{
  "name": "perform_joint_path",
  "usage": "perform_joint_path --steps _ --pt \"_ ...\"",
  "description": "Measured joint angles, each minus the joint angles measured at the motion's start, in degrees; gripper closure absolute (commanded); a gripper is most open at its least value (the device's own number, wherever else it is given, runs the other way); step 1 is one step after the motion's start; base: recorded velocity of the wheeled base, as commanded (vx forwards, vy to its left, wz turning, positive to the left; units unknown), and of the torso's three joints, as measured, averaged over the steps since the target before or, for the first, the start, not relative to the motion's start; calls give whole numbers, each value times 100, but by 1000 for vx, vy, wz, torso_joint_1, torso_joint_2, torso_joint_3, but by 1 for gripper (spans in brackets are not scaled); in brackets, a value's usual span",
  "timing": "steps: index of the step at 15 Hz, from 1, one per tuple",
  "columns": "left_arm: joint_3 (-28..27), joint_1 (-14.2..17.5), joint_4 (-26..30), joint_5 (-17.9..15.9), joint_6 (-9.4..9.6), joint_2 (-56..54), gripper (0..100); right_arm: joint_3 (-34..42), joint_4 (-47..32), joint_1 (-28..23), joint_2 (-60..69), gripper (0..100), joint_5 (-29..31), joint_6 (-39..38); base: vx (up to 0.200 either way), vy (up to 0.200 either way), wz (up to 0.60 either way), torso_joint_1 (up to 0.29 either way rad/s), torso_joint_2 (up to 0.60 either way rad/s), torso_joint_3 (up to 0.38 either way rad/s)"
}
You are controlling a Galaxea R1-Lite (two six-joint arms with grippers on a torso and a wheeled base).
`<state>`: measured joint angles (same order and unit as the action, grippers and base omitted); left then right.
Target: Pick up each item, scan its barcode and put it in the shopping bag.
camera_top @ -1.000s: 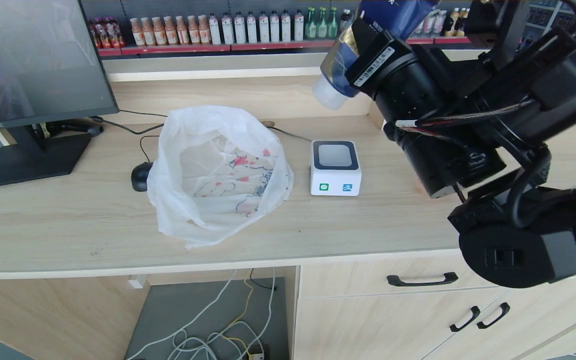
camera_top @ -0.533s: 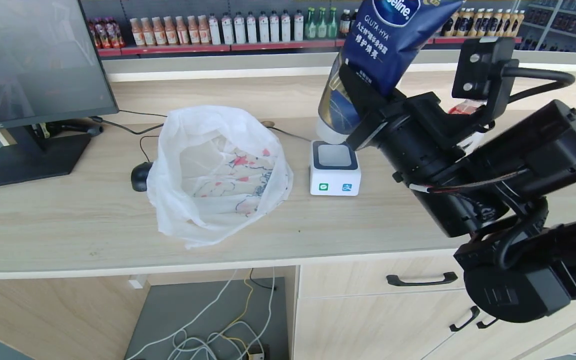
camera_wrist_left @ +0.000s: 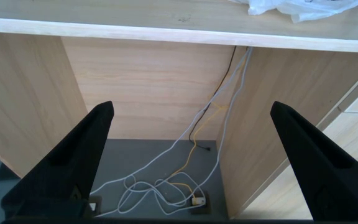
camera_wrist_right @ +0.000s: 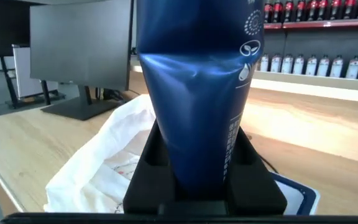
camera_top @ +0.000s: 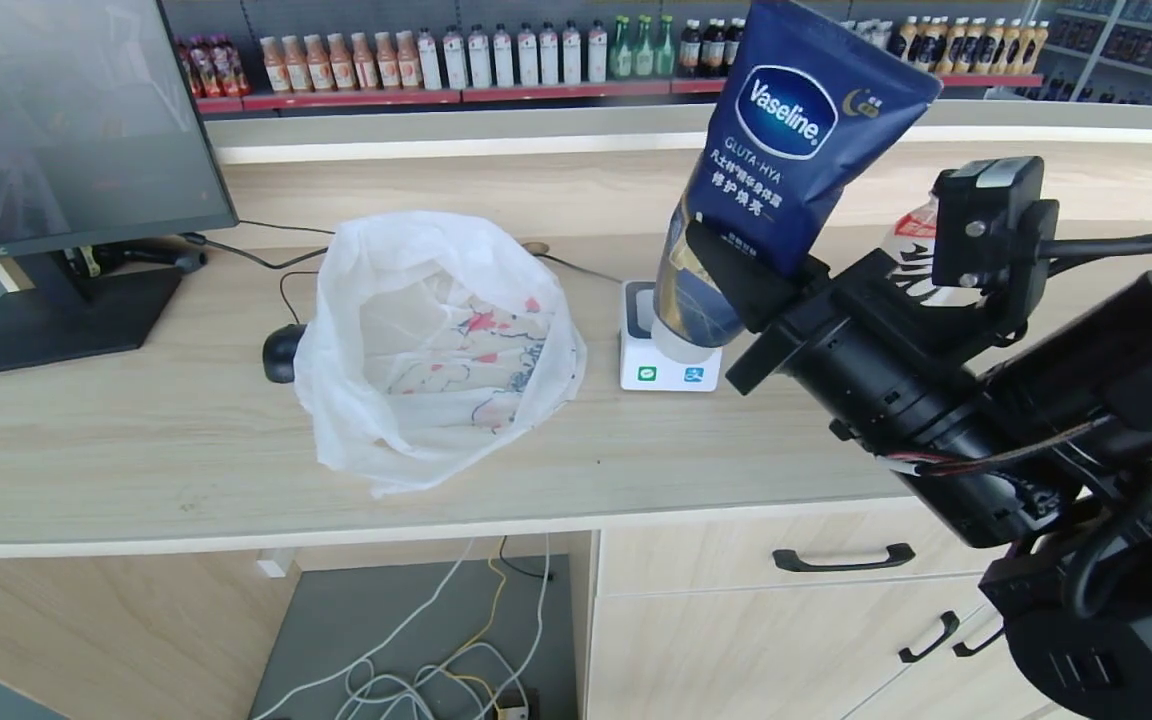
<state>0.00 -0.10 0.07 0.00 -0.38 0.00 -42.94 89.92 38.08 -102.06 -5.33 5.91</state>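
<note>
The right gripper (camera_top: 731,285) pinches the blue lotion tube (camera_top: 786,160), its cap just over the scanner (camera_top: 669,375); scanning seems under way. Bagging is not yet done: the shopping bag (camera_top: 436,350) lies left of this gripper. The left gripper (camera_wrist_left: 191,109) hangs spread below the counter.

R gripper (camera_top: 726,285) lowered the blue tube (camera_top: 786,150), cap now over scanner (camera_top: 671,335).

A dark blue squeeze tube (camera_top: 786,150) stands cap-down, leaning slightly, clamped low on its body by the right hand (camera_top: 736,282). Its pale cap hangs right over the dark window of the scanner (camera_top: 671,375), a small white box on the worktop (camera_top: 136,450); contact cannot be judged. Just beside the scanner sits the shopping bag (camera_top: 436,340), thin white plastic, mouth open upward, with red and blue print showing inside.
</note>
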Motion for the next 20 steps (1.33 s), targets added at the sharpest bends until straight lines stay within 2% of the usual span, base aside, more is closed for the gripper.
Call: perform_joint_path --steps 4,9,20 --pt "0 0 0 0 -5 0 0 -336 5 -99 -65 100 174 21 0 0 0 0 0 0" --pt "0 17 -7 -2 -5 0 0 -386 33 -452 -76 100 224 -1 0 200 0 3 2 0" --pt "0 0 -5 2 -30 0 0 -375 2 -471 -113 100 227 -4 0 200 0 4 2 2"
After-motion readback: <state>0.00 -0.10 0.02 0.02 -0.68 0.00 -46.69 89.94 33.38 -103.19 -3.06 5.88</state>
